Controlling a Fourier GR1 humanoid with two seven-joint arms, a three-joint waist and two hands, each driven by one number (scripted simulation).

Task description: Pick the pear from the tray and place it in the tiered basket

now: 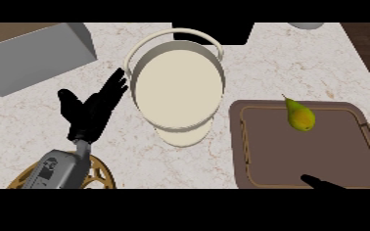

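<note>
A yellow-green pear (299, 115) lies on the brown tray (263, 147) near its far edge, at the right of the head view. The cream tiered basket (175, 85) stands in the middle of the counter, its round tiers seen from above. My left hand (89, 109) rests open to the left of the basket, fingers straight and pointing up toward its rim. Only the fingertips of my right hand (320, 182) show at the lower edge, over the tray's near part, well below the pear.
A grey box (39, 56) sits at the upper left. A round woven trivet (98, 176) lies under my left forearm at the lower left. A dark opening (217, 32) lies behind the basket, and a pale rounded object (307, 25) shows at the top right.
</note>
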